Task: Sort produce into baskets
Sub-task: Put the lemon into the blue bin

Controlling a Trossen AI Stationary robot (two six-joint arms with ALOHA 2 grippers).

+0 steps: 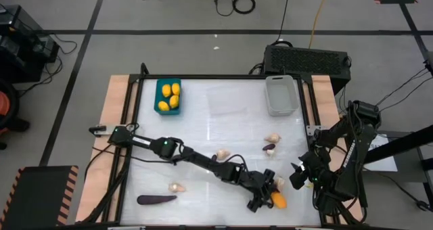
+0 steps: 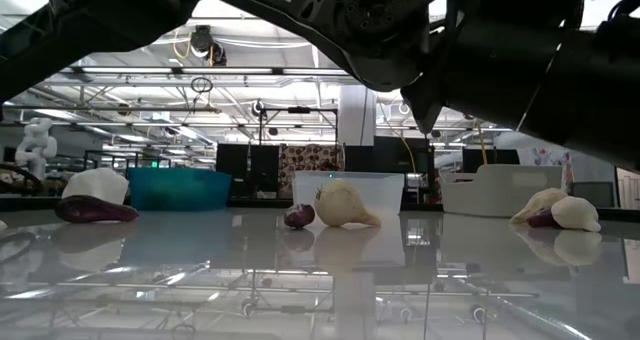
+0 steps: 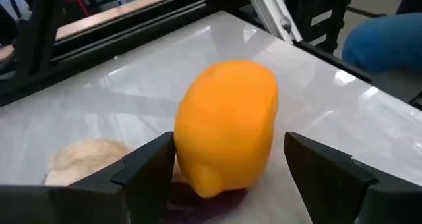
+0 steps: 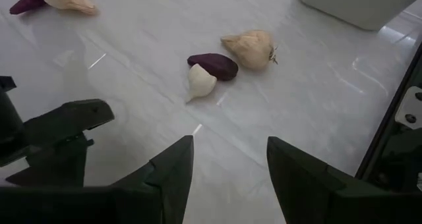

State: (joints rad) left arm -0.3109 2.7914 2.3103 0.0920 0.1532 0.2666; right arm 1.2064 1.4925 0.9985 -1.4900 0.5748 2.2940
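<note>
High view: left gripper (image 1: 268, 195) is stretched to the near right part of the table (image 1: 223, 132), over an orange oval (image 1: 278, 201). Right gripper (image 1: 302, 176) waits just beside it at the table's right edge. Teal bin (image 1: 168, 95) at the far left holds four yellow ovals already; grey bin (image 1: 281, 95) sits far right, looks empty. Loose stock: long eggplant (image 1: 156, 199) and a bulb (image 1: 177, 187) near left, a bulb (image 1: 222, 155) beside the left arm, a bulb-and-purple cluster (image 1: 270, 143) beyond the left gripper.

Low view: arms block the top; neither gripper's tips readable here. Clear tray (image 2: 348, 191) shows between the teal and grey bins.

Left wrist view: jaws wide, the oval (image 3: 227, 126) sits between them — touching or nearly touching one finger (image 3: 148, 168), a clear gap to the other. Not gripped yet. A bulb (image 3: 82, 159) lies just outside that finger.

Right wrist view: jaws open, nothing between them, cluster ahead.

Step in hand, I'd say: picking the oval. Next — close squarely on it without catching the neighbouring bulb, lift, carry to the teal bin.
</note>
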